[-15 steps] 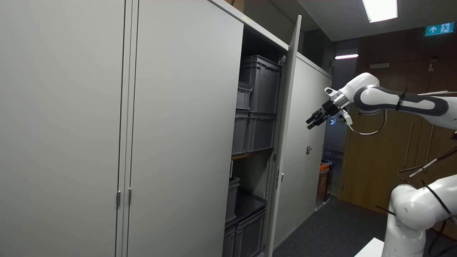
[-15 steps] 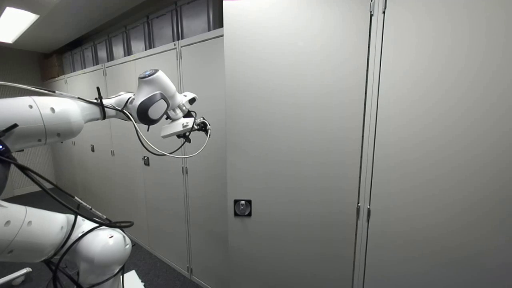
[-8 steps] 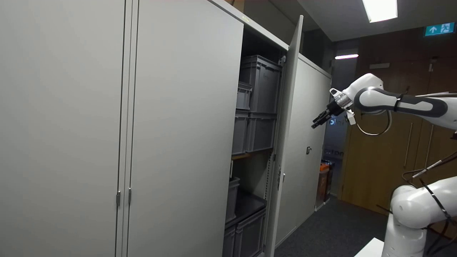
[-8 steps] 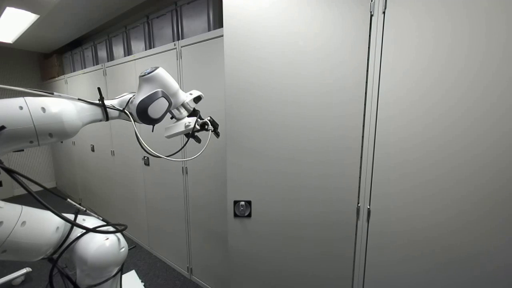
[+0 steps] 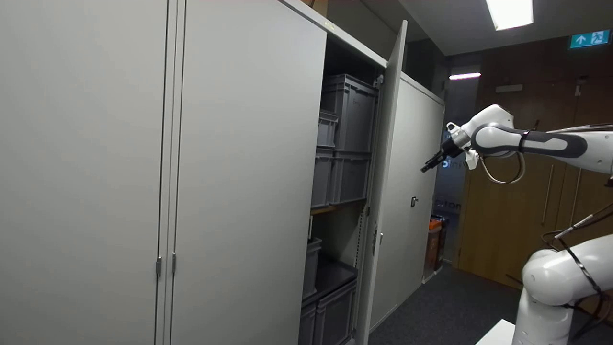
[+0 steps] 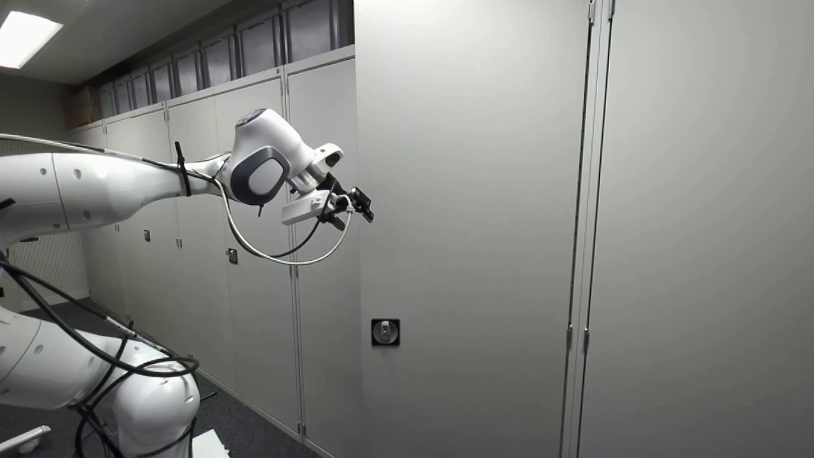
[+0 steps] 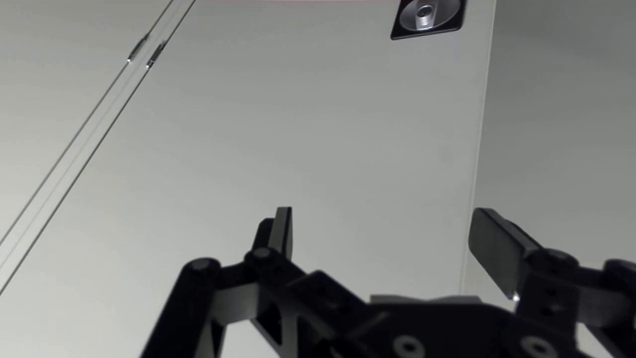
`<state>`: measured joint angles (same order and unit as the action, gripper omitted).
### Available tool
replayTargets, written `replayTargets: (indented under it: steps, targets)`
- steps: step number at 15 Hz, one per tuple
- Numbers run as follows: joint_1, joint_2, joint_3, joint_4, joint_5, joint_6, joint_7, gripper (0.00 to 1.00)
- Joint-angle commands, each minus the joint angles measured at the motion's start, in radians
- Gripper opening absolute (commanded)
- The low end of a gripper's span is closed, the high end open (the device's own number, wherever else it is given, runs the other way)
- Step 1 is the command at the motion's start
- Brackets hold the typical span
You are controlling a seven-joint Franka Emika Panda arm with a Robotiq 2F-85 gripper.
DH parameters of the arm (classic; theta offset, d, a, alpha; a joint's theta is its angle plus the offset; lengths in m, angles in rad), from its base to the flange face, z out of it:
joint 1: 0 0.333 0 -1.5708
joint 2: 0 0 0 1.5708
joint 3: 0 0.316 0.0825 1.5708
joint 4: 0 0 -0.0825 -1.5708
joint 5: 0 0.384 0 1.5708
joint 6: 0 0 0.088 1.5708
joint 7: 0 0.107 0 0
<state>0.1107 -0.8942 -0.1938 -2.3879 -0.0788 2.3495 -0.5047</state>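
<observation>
Spread wide, the gripper (image 7: pixel 381 231) stands apart from the swung-out door (image 6: pixel 470 191) it faces, whose flat surface shows through the gap between the fingers (image 7: pixel 283 231). Left to right in an exterior view, a closed cabinet door (image 5: pixel 249 191) comes first, then gray boxes (image 5: pixel 354 120) stacked inside the cabinet (image 5: pixel 354 42). Next is the swung-out door, seen nearly edge-on: its long axis is upright, and its free edge juts out from the cabinet front into the room. It is smooth, plain and pale gray, with a square, black-framed lock (image 6: pixel 385 332) close to that free edge and lower than the gripper. To its right runs another closed front (image 5: pixel 407 143) with a small dark handle (image 5: pixel 414 201). Rightmost comes the white arm (image 5: pixel 550 143): its forearm stretches roughly level from the right, bends down at the wrist, and the gripper slants downward to the left, near the swung-out door. A rounded lower joint (image 5: pixel 550 278) sits beneath the forearm.
</observation>
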Motion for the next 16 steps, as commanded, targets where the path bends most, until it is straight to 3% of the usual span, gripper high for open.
replayTargets:
  steps: [1,10,16]
  targets:
    - [-0.007,0.064,-0.027,0.011,-0.031,0.103,-0.008,0.66]
    - [0.081,0.166,-0.044,0.023,-0.012,0.306,-0.074,0.0]
    - [0.169,0.193,-0.064,0.026,0.005,0.394,-0.138,0.0]
